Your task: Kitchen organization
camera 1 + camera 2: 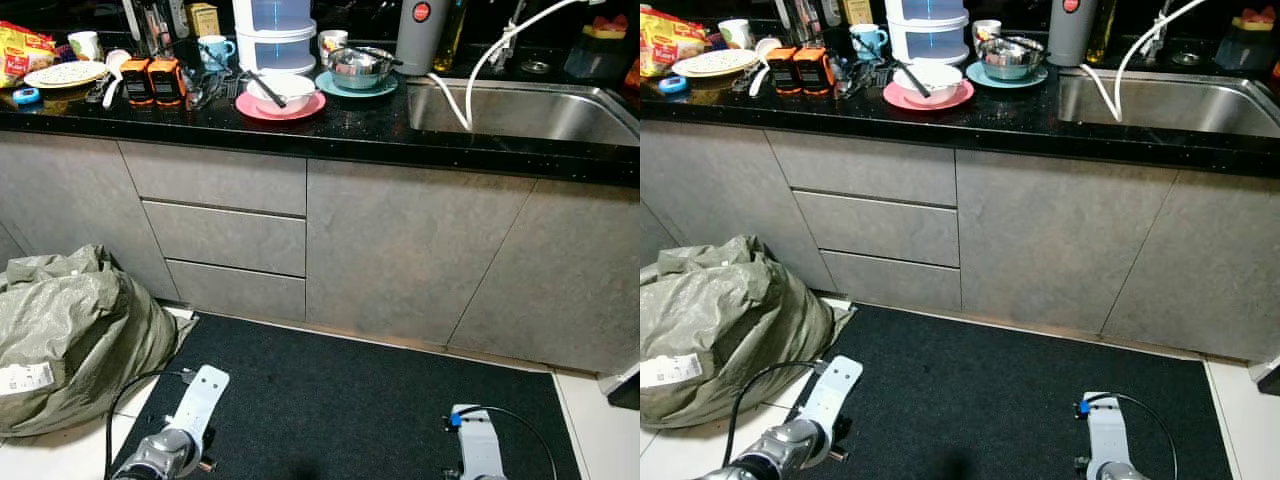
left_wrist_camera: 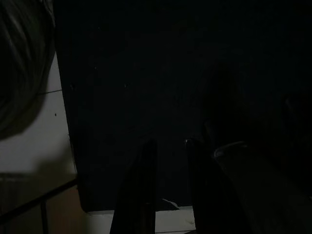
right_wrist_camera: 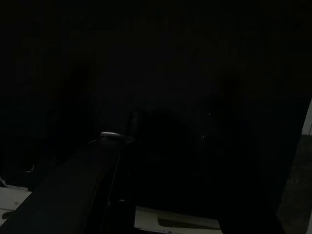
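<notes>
Two arms idle | left pincer [image 2: 168, 161] slightly parted | right unclear | labels unreadable

- A black table [image 1: 330, 135] is running across the top, carrying a pink plate [image 1: 281, 106] with a white bowl [image 1: 281, 90] sitting on it.
- A steel bowl [image 1: 358, 65] is resting on a teal plate [image 1: 357, 87], beside the sink [image 1: 520, 110].
- A white hose [image 1: 470, 85] is hanging into the sink.
- Two orange boxes [image 1: 152, 80] are standing near a blue mug [image 1: 214, 50].
- Grey drawers [image 1: 225, 235] are sitting shut below.
- A green sack [image 1: 70, 335] is slumping on the floor beside a dark mat [image 1: 340, 400].
- Both silver arms are hanging low over the mat.
</notes>
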### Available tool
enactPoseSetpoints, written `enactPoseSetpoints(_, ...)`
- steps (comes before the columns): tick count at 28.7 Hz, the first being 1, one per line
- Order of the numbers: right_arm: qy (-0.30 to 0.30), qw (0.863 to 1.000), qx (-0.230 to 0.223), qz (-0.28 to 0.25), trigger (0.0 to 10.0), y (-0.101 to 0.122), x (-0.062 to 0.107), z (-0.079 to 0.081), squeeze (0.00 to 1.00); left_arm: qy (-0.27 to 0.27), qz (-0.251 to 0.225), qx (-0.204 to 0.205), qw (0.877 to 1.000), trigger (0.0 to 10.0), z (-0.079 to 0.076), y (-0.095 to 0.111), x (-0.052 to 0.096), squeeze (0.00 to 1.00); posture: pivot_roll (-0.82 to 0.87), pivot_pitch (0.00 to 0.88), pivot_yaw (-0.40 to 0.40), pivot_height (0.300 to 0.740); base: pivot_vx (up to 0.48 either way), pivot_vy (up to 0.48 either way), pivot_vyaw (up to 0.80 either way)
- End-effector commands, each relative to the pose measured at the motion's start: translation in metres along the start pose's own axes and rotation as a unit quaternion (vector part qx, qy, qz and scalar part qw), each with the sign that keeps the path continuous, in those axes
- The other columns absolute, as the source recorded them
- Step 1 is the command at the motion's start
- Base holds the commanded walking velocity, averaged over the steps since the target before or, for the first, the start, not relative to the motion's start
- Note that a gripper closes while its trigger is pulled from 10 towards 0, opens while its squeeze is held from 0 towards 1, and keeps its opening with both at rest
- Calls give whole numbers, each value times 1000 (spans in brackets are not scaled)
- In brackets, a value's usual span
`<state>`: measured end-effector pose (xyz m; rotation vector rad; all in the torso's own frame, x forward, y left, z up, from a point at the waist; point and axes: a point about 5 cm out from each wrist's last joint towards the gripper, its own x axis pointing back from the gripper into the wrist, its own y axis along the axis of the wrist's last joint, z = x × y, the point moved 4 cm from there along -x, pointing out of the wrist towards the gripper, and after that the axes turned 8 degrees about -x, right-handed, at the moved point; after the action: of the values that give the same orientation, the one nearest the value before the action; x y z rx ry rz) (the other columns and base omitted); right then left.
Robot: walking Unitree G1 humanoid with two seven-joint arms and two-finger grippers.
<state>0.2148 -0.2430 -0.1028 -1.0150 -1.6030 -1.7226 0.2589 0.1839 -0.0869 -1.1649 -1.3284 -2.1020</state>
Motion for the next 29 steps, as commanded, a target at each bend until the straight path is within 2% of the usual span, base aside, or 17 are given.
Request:
enactPoseSetpoints(1,0,1000,-1,3,10000,-3,0,0,0,-4,15,6,1000,10000,-1,-8,1,0,9,0,27,740,0,0,0)
enactPoseSetpoints(16,5,1000,5,-4,10000,2,0,1,0,0,9,8,1000,10000,1,-4,1,0,9,0,20,740,0,0,0)
enactPoseSetpoints(24,20,1000,10,-12,10000,5,0,5,0,10,6,24,1000,10000,4,-5,1,0,25,15,21,740,0,0,0)
enactPoseSetpoints(29,25,1000,4,-13,10000,3,0,7,0,22,4,40,999,10000,7,-7,2,0,29,29,18,740,0,0,800)
